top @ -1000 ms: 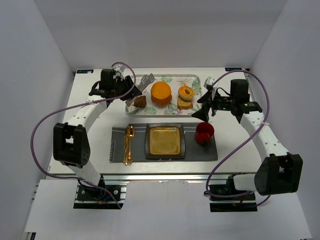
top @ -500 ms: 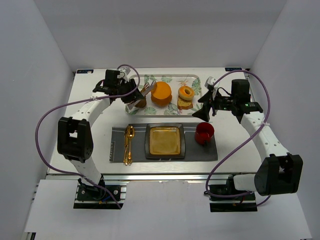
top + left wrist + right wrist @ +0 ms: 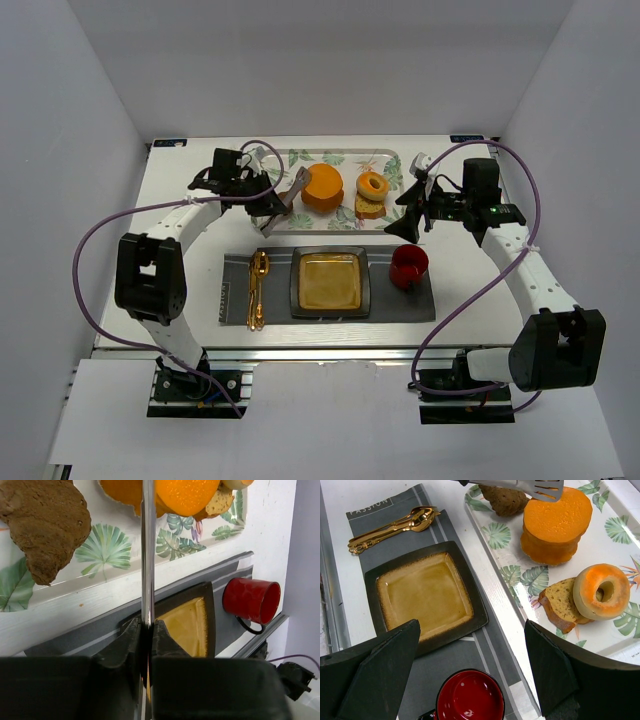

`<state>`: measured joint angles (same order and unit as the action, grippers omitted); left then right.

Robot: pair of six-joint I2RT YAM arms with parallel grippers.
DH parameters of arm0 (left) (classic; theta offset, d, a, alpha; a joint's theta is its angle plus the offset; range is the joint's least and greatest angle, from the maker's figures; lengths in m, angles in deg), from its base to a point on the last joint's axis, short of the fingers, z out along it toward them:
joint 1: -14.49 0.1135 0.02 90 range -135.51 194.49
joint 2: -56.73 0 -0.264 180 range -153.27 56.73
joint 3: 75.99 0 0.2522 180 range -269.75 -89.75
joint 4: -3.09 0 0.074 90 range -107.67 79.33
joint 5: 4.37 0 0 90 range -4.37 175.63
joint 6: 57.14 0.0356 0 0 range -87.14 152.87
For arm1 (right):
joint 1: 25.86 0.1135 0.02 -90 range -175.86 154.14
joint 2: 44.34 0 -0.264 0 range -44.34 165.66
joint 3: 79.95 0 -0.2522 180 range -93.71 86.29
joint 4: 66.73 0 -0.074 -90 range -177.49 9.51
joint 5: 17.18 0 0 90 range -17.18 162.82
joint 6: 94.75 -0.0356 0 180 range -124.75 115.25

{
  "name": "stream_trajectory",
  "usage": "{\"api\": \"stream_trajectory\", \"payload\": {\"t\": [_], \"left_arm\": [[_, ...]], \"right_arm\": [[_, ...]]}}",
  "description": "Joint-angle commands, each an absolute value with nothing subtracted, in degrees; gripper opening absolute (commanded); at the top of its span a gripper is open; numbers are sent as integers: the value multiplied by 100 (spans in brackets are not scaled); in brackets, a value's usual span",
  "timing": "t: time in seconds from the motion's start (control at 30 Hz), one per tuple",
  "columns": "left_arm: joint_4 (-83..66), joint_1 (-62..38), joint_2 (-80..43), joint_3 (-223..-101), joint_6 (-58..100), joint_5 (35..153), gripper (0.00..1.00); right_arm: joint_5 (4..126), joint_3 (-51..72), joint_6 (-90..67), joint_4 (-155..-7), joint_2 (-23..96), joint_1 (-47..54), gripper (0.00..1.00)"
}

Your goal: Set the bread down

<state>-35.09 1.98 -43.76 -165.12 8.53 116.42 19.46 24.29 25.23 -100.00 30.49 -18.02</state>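
Right wrist view: likely light, crumbly bread slice [image 3: 558, 609], partly under doughnut [image 3: 601, 591], best pinched between jaws of tongs [image 3: 540, 487] clamped in left tool [image 3: 146, 628]; right tool [image 3: 471, 645] spread wide.

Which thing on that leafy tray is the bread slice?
Find the leaf-patterned tray beyond the square plate. At its right end sits an orange-glazed ring, and the bread slice lies partly under it. It is the only flat, tan, crusted piece; its neighbours are round or lumpy.
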Motion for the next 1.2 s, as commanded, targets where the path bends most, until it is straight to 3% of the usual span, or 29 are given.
{"api": "stream_trajectory", "payload": {"t": [0.0,0.03,0.1,0.4,0.77,1.17], "left_arm": [[-3458,184,-4030,-16533,905,11824,12],[-3414,184,-3995,-16551,835,11842,4],[-3221,175,-3872,-16586,747,11868,0],[-3017,184,-2898,-16543,245,12395,0],[-4528,175,-1113,-14856,553,13361,0],[-4319,140,-295,-13422,368,14311,0]], "right_arm": [[1780,2450,2443,-9842,2932,-1830,89],[1780,2450,2443,-9842,2932,-1839,89],[1780,2459,2443,-9850,2932,-1830,89],[1841,2450,2461,-9877,2879,-1839,89],[2017,2336,2399,-9728,2940,-1865,89],[1929,2204,2399,-9789,3134,-1865,89]]}}
